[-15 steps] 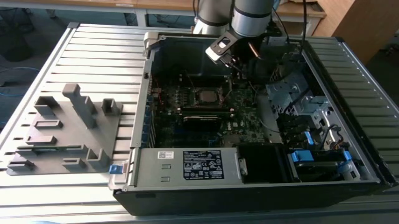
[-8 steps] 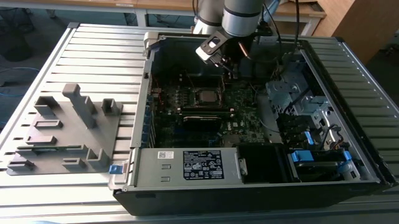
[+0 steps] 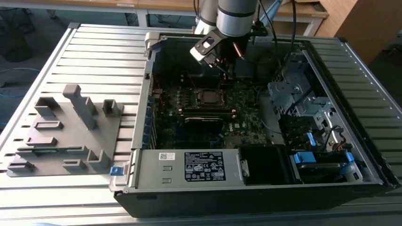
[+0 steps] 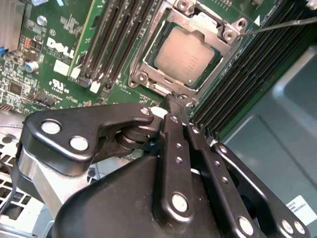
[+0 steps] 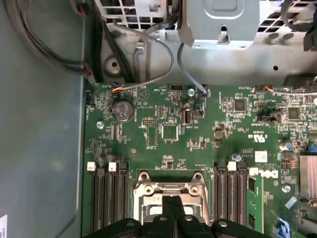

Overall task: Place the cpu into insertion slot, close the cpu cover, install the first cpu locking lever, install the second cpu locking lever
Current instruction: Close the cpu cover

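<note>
My gripper (image 4: 172, 101) has its fingers pressed together on nothing, tips just beside one edge of the cpu cover (image 4: 148, 57). The cover lies down around the cpu (image 4: 185, 53), which is seated in the insertion slot (image 4: 140, 78). I judge the lever step is in hand: a thin locking lever (image 4: 277, 27) juts free across the socket from me, so this calls for a steady, light push.

Exterior view looks down into the computer case (image 3: 141, 136); both wrist views sit close above its motherboard (image 5: 168, 134), sharing the cpu (image 4: 185, 54).
</note>
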You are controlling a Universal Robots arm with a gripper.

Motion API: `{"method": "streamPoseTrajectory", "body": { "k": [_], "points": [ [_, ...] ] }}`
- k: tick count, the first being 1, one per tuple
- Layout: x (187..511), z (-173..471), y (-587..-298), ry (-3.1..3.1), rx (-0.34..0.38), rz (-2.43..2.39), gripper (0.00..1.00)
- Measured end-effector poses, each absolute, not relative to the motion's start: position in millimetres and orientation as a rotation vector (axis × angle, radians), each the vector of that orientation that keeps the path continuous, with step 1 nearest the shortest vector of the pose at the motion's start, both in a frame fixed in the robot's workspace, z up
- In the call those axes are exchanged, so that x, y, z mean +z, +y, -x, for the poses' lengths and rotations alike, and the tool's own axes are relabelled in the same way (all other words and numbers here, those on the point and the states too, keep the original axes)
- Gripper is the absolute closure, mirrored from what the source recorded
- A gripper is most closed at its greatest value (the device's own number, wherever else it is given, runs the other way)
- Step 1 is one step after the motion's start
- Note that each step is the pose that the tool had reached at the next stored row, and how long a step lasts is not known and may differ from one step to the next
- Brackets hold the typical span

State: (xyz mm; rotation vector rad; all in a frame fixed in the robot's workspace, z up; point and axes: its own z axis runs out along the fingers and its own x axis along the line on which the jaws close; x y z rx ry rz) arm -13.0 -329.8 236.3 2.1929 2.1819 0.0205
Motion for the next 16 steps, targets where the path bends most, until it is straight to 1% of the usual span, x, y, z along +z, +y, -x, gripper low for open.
{"method": "streamPoseTrajectory", "body": {
  "k": [16],
  "points": [
    [230,29,-331,2.181,0.019,-2.193,0.89]
  ]
}}
